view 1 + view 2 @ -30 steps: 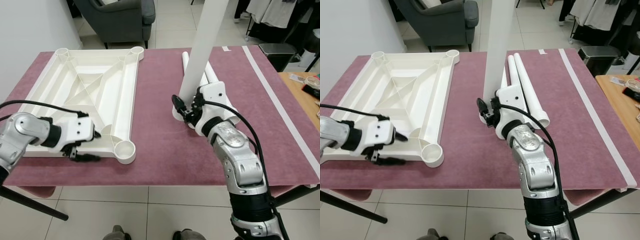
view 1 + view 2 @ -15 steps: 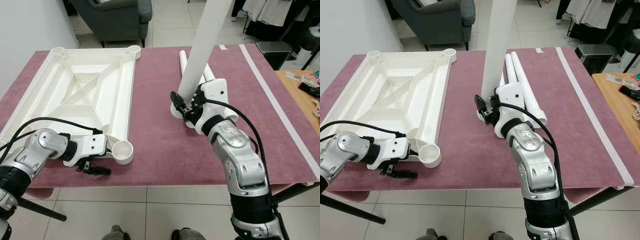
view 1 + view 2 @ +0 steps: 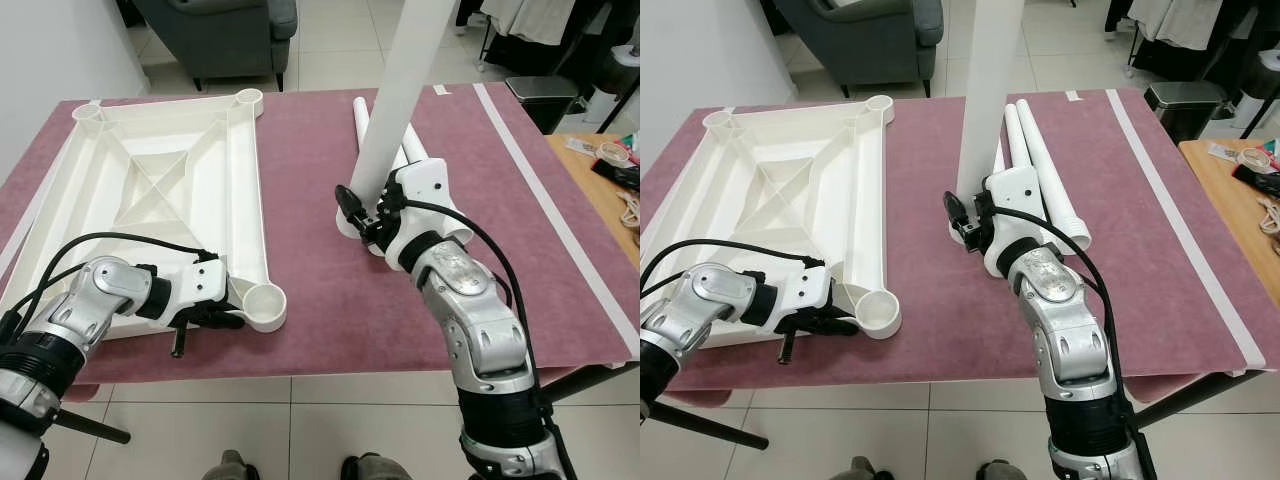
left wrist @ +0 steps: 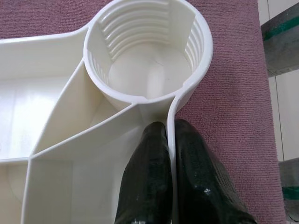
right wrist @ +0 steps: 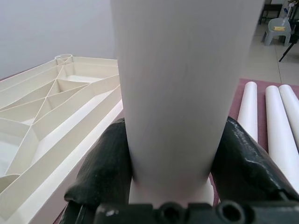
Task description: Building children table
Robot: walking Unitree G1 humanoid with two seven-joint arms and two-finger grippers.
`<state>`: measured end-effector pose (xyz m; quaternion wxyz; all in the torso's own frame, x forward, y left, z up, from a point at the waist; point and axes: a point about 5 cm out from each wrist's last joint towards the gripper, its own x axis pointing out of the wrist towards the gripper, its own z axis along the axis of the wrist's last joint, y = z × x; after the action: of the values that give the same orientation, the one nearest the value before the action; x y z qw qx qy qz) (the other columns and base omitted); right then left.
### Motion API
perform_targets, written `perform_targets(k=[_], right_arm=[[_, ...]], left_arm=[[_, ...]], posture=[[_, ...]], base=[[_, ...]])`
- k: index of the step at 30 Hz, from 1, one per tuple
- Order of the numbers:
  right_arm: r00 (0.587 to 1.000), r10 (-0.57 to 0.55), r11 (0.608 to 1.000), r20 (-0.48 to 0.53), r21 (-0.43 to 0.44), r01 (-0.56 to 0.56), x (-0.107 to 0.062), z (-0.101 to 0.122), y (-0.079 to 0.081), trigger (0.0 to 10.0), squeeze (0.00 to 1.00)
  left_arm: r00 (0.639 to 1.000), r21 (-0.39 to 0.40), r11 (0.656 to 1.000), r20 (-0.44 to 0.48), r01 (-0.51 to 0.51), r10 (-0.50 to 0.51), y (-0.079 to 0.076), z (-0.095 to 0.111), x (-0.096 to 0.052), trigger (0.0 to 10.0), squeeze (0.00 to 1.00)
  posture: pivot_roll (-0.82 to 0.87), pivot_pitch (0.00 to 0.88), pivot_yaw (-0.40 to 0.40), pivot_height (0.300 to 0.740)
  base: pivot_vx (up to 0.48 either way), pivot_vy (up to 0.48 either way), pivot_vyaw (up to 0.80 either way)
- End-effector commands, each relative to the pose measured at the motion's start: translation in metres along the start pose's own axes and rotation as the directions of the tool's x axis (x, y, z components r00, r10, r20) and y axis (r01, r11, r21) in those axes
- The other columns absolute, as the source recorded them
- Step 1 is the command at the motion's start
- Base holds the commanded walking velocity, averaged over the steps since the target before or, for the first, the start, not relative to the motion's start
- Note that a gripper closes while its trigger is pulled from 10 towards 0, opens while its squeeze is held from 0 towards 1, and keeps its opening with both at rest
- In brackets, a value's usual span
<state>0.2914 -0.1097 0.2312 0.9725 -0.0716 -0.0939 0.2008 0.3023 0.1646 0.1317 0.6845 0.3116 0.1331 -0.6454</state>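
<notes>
A: Where is the tabletop?

B: The white ribbed plastic tabletop (image 3: 160, 200) lies upside down on the maroon cloth-covered work table (image 3: 320, 290), in the left half of the head views. Open round leg sockets sit at its corners; the near one (image 3: 265, 305) is at lower centre-left.

A: Left gripper?

B: The left gripper (image 3: 225, 318) is low in the frame, just beside that near socket. In the left wrist view its two black fingers (image 4: 149, 182) are pinched together on the thin white outer wall of the tabletop, one finger on each side of the wall, right behind the socket's ridged cup (image 4: 147, 51).

A: And the right?

B: The right gripper (image 3: 362, 212) is at frame centre, gripping a long white plastic tube leg (image 3: 400, 90) near its lower end. The leg stands nearly upright, leaning slightly, and runs out of the top of the frame. Its foot is held in the air above the cloth. In the right wrist view both black fingers (image 5: 105, 163) press against the tube's sides.

A: Other legs?

B: Spare white tube legs (image 3: 1040, 170) lie side by side on the cloth behind the right gripper, upper centre.

A: Surroundings?

B: A dark grey armchair (image 3: 215, 30) stands on the tiled floor at the top left. A wooden desk (image 3: 600, 170) sits at the right edge.
</notes>
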Motion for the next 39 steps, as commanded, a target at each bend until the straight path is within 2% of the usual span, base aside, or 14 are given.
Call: perform_targets(k=[1,2,3,4,12,19,21,22,24,25,30,36,37,39], right_arm=[[1.0,0.01,1.0,0.022,0.005,-0.01,0.0,0.005,0.002,10.0,0.0],[1.0,0.009,1.0,0.022,0.005,-0.009,0.0,0.005,0.002,10.0,0.0],[1.0,0.007,1.0,0.023,0.005,-0.007,0.0,0.005,0.002,10.0,0.0],[1.0,0.005,1.0,0.024,0.006,-0.005,0.0,0.005,0.002,10.0,0.0],[0.999,0.005,1.0,0.054,0.02,-0.006,-0.002,0.009,0.005,10.0,0.0],[0.998,0.043,0.999,0.046,-0.033,-0.042,-0.007,0.003,0.012,10.0,0.0],[0.998,0.043,0.999,0.046,-0.033,-0.042,-0.007,0.003,0.012,10.0,0.0],[0.997,0.073,0.995,0.004,-0.061,-0.073,-0.011,-0.008,0.02,10.0,0.0],[0.997,0.073,0.995,0.004,-0.061,-0.073,-0.011,-0.008,0.02,10.0,0.0],[0.995,0.097,0.992,-0.023,-0.073,-0.099,-0.014,-0.016,0.026,10.0,0.0],[0.99,0.134,0.989,-0.04,-0.055,-0.136,-0.019,-0.02,0.033,10.0,0.0],[0.985,0.17,0.984,-0.039,-0.045,-0.172,-0.025,-0.021,0.038,10.0,0.0],[0.984,0.175,0.983,-0.038,-0.044,-0.177,-0.026,-0.02,0.039,10.0,0.0],[0.983,0.178,0.983,-0.037,-0.043,-0.179,-0.026,-0.02,0.039,10.0,0.0]], left_arm=[[0.997,0.012,0.999,0.069,-0.046,0.045,0.005,0.009,0.001,0.0,0.0],[0.995,0.024,0.998,0.081,-0.057,0.055,0.007,0.013,0.004,0.0,0.0],[0.993,0.035,0.996,0.094,-0.08,0.077,0.01,0.017,0.008,2.0,0.0],[0.99,0.048,0.993,0.104,-0.104,0.099,0.014,0.021,0.01,10.0,0.0],[0.943,0.04,0.957,0.19,-0.286,0.274,0.045,0.054,0.027,10.0,0.0],[0.923,0.009,0.932,0.143,-0.363,0.358,0.053,0.053,0.039,10.0,0.0],[0.923,0.009,0.932,0.143,-0.363,0.358,0.053,0.053,0.039,10.0,0.0],[0.916,-0.095,0.922,0.115,-0.375,0.384,0.049,0.045,0.054,10.0,0.0],[0.916,-0.095,0.922,0.115,-0.375,0.384,0.049,0.045,0.054,10.0,0.0],[0.911,-0.194,0.903,0.087,-0.382,0.404,0.042,0.035,0.068,10.0,0.0],[0.871,-0.301,0.845,0.079,-0.443,0.485,0.038,0.027,0.083,10.0,0.0],[0.856,-0.28,0.83,0.047,-0.483,0.514,0.036,0.022,0.086,10.0,0.0],[0.857,-0.28,0.829,0.043,-0.484,0.514,0.035,0.021,0.085,10.0,1.0],[0.859,-0.279,0.832,0.043,-0.48,0.51,0.035,0.02,0.084,10.0,1.0]], posture=[[-0.03,0.105,0.076,0.74],[-0.04,0.105,0.078,0.74],[-0.04,0.105,0.078,0.74],[-0.04,0.105,0.078,0.74],[-0.05,0.105,0.092,0.74],[-0.05,0.109,0.097,0.74],[-0.05,0.109,0.097,0.74],[-0.05,0.11,0.096,0.74],[-0.05,0.11,0.096,0.74],[-0.05,0.111,0.094,0.74],[-0.05,0.112,0.089,0.74],[-0.06,0.113,0.084,0.74],[-0.06,0.113,0.084,0.74],[-0.06,0.111,0.082,0.74]], base=[[0.0,0.0,0.0],[0.0,0.0,0.0],[0.0,0.0,0.0],[0.0,0.0,0.0],[0.0,0.0,0.0],[0.0,0.0,0.0],[0.0,0.0,0.0],[0.0,0.0,0.0],[0.0,0.0,0.0],[0.0,0.0,0.0],[0.0,0.0,0.0],[0.0,0.0,0.0],[0.0,0.0,0.0],[0.0,0.0,0.0]])
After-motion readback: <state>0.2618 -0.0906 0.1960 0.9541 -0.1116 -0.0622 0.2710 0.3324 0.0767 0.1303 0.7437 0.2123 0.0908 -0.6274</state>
